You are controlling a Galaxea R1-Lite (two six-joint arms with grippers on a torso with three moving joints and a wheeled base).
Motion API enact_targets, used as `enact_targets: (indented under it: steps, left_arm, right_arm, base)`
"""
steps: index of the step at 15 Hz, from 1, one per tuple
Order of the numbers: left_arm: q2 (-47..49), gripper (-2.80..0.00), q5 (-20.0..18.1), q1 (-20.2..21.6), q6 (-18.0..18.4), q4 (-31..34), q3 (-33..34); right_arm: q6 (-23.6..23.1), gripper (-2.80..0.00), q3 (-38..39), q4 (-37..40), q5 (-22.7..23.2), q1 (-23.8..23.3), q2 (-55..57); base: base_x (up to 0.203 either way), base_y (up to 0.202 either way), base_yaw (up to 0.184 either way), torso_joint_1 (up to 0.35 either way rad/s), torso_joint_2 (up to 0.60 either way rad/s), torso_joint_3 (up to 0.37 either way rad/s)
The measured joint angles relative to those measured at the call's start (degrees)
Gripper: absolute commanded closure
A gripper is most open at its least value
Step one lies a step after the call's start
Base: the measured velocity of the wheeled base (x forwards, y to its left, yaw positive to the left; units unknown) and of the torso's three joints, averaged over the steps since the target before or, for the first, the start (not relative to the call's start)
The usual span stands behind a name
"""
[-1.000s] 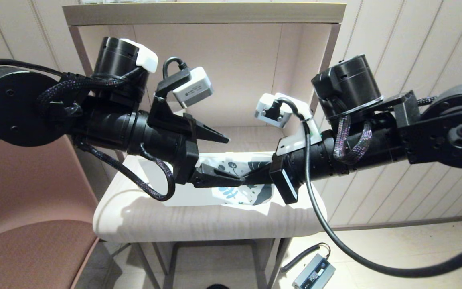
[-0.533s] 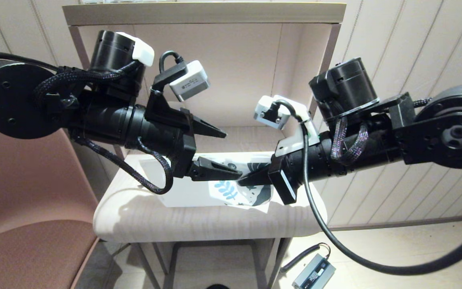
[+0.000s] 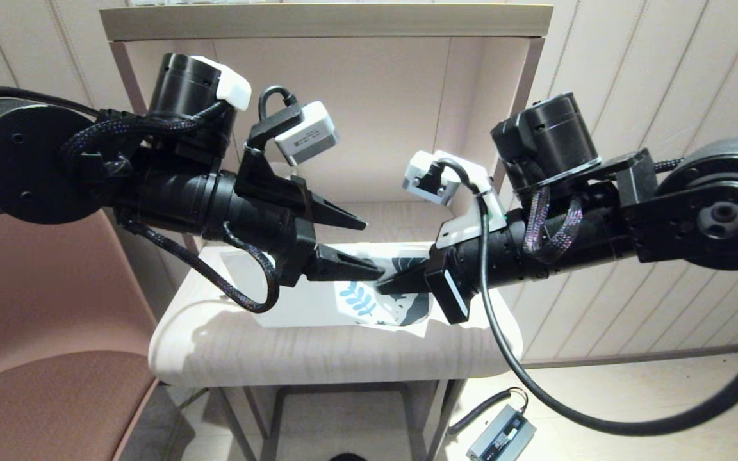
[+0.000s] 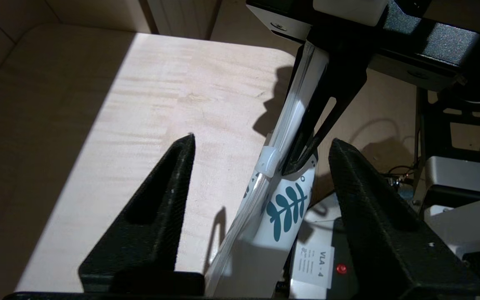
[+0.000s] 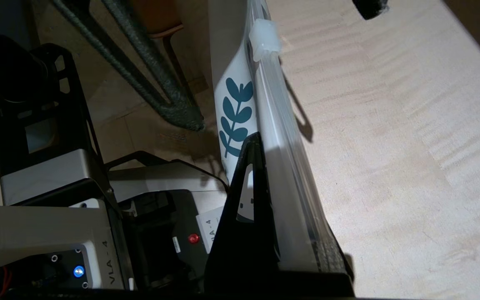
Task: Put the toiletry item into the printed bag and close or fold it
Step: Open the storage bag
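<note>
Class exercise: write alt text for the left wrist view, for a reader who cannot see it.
The printed bag, white with a teal leaf sprig, stands on edge between the open left gripper fingers, above a pale wooden table. The right gripper reaches in opposite, clamped on the bag's edge beside its clear zip slider.

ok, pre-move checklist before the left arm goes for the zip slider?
1. Right pincer shut on the flat white leaf-print pouch, at its zip edge: ok.
2. Left pincer open, one finger on either side of the pouch's edge: ok.
3. Small translucent slider clip on the zip track lies between the left fingers: ok.
4. Pouch held on edge above the pale wooden table: ok.
5. Slim white tube inside the pouch: cannot tell, not visible.
6. Zip track sealed on either side of the slider: cannot tell.
</note>
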Motion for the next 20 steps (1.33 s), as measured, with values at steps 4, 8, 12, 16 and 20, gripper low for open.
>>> enact_targets:
  steps: [4, 8, 12, 16, 20]
  left_arm:
    - [0.13, 0.00, -0.02, 0.05, 0.00, 0.05, -0.11]
    - [0.22, 0.00, -0.04, 0.00, 0.02, 0.01, 0.66]
    - [0.24, 0.00, -0.05, 0.04, 0.89, -0.12, 1.91]
    - [0.30, 0.00, -0.23, 0.42, 0.90, -0.30, 2.43]
    - [0.30, 0.00, -0.30, 1.00, 0.92, -0.36, 2.47]
  right_arm:
    - [0.00, 0.00, 0.05, -0.01, 0.07, -0.02, 0.07]
    - [0.00, 0.00, -0.07, -0.02, 0.06, 0.01, 0.17]
    - [0.00, 0.00, -0.43, -0.02, 0.07, 0.01, 0.46]
    - [0.02, 0.00, -0.23, -0.07, 0.15, -0.22, 0.25]
    - [0.00, 0.00, 0.49, -0.10, 0.17, -1.34, -0.46]
  base:
    - [0.000, 0.000, 0.000, 0.000, 0.00, 0.000]
    - [0.000, 0.000, 0.000, 0.000, 0.00, 0.000]
    - [0.000, 0.000, 0.000, 0.000, 0.00, 0.000]
    - [0.000, 0.000, 0.000, 0.000, 0.00, 0.000]
    - [0.000, 0.000, 0.000, 0.000, 0.00, 0.000]
